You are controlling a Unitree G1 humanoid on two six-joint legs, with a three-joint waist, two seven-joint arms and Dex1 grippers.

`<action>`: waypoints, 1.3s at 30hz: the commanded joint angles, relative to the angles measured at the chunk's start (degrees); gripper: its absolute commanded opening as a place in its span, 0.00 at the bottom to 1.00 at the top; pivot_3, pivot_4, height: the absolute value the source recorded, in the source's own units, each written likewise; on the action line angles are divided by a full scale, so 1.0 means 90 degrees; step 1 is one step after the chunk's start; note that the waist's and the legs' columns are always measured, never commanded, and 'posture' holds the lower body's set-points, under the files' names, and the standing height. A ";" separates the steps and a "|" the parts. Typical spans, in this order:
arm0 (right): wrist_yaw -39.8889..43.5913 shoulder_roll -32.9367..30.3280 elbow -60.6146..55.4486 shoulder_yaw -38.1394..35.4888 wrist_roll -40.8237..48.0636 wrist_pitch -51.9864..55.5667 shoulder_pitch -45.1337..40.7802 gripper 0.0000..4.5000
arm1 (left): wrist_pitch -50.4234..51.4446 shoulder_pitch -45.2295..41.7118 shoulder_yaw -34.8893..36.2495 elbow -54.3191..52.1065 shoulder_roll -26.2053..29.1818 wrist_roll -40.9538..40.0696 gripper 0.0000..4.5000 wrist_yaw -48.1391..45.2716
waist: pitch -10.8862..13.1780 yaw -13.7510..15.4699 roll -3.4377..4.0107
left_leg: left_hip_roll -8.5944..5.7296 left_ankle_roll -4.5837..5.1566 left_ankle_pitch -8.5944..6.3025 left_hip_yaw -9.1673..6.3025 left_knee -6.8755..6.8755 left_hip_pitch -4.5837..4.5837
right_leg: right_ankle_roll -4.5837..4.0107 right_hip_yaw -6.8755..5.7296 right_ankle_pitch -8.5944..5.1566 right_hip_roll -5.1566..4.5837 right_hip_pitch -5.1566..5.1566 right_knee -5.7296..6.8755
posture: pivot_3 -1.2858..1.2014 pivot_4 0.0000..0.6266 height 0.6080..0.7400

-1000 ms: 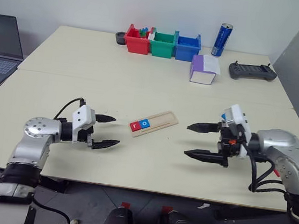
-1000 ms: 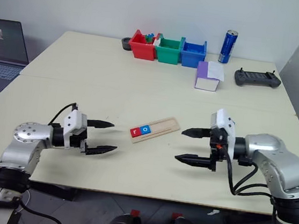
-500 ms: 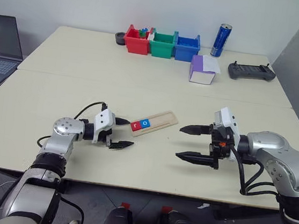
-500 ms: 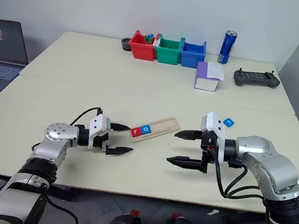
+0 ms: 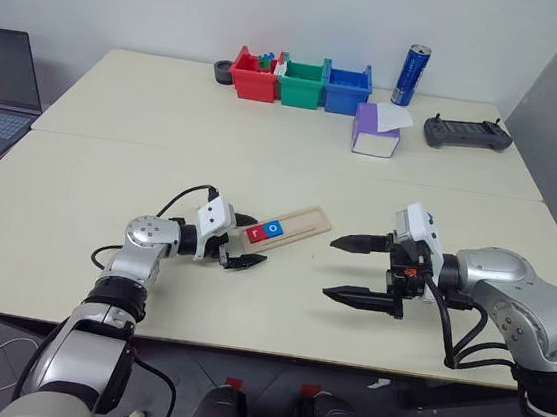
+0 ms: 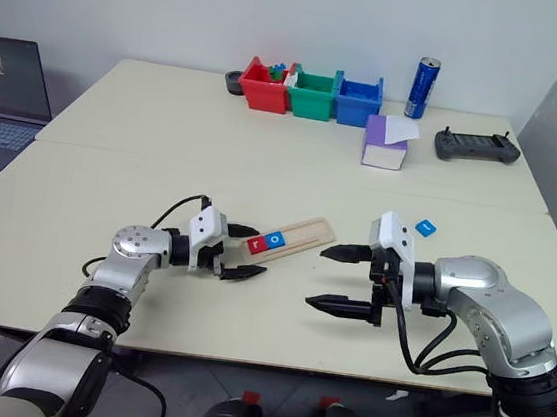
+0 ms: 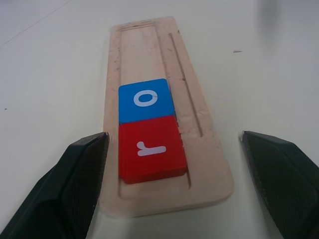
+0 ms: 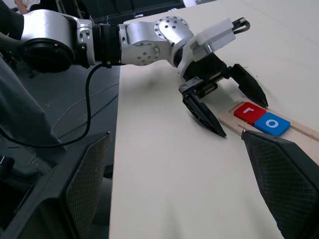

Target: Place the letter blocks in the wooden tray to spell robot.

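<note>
Worktop (image 5: 142,168): pale cream, with a seam running across it. Lying directly on it near the front centre is the wooden tray (image 5: 302,220), set at a slant. A loose blue letter block (image 6: 425,226) lies to the right of the tray. Along the far edge stand a red bin (image 5: 254,75), green bin (image 5: 302,82) and blue bin (image 5: 349,88), touching in a row, then a blue can (image 5: 411,75) upright. A purple-and-white box (image 5: 375,131) and a dark controller (image 5: 467,133) lie nearby.

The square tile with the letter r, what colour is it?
Red, seen best in the left wrist view.
</note>
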 commanded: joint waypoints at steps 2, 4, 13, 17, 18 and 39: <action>-0.0052 0.0019 -0.0227 -0.0023 0.0040 -0.0062 0.0014 0.99 | -0.0042 -0.0153 -0.0088 0.0296 -0.0035 0.0215 1.00 0.0195 | -0.0001 0.0002 -0.0001 | 0.0000 0.0000 0.0000 -0.0001 0.0001 0.0000 | 0.0000 0.0000 0.0000 0.0000 0.0001 0.0000 | 0.52 0.24 1.00; -0.0068 0.0029 -0.0231 -0.0016 0.0039 -0.0061 0.0011 0.99 | -0.0060 -0.0188 -0.0121 0.0357 -0.0068 0.0253 1.00 0.0200 | -0.0001 0.0002 -0.0001 | 0.0000 0.0000 0.0000 -0.0002 0.0002 0.0002 | 0.0000 -0.0001 0.0000 0.0000 0.0003 0.0001 | 0.52 0.24 1.00; -0.0189 -0.0022 -0.0276 -0.0143 0.0050 -0.0061 0.0131 1.00 | -0.0150 -0.0185 -0.0322 0.0291 -0.0014 0.0325 0.60 -0.0230 | -0.0005 0.0003 -0.0005 | -0.0001 0.0000 0.0000 -0.0002 0.0003 0.0005 | 0.0000 -0.0001 0.0001 -0.0001 0.0009 0.0001 | 0.52 0.24 1.00; -0.0202 -0.0306 -0.0308 -0.0440 0.0032 -0.0088 0.0435 1.00 | -0.0337 -0.0243 -0.0431 0.0279 0.0032 0.0279 0.60 -0.0666 | -0.0005 0.0005 -0.0006 | -0.0002 0.0000 0.0000 -0.0001 0.0003 0.0005 | 0.0000 0.0000 0.0001 -0.0002 0.0008 -0.0001 | 0.52 0.24 1.00; -0.0197 -0.0416 -0.0334 -0.0544 0.0030 -0.0102 0.0565 1.00 | -0.0401 -0.0245 -0.0473 0.0232 0.0025 0.0252 0.60 -0.0835 | -0.0005 0.0007 -0.0006 | -0.0002 0.0000 0.0000 -0.0002 0.0003 0.0005 | 0.0000 0.0000 0.0000 -0.0002 0.0009 -0.0002 | 0.52 0.24 1.00; -0.1427 -0.1030 -0.1888 -0.2045 0.0205 0.0322 0.3365 1.00 | -0.0579 0.0048 -0.1178 -0.0691 -0.0873 0.0247 0.60 -0.1517 | -0.0008 0.0082 -0.0013 | -0.0014 0.0015 -0.0009 -0.0019 0.0006 0.0006 | 0.0008 -0.0010 0.0001 -0.0002 0.0027 -0.0016 | 0.52 0.24 1.00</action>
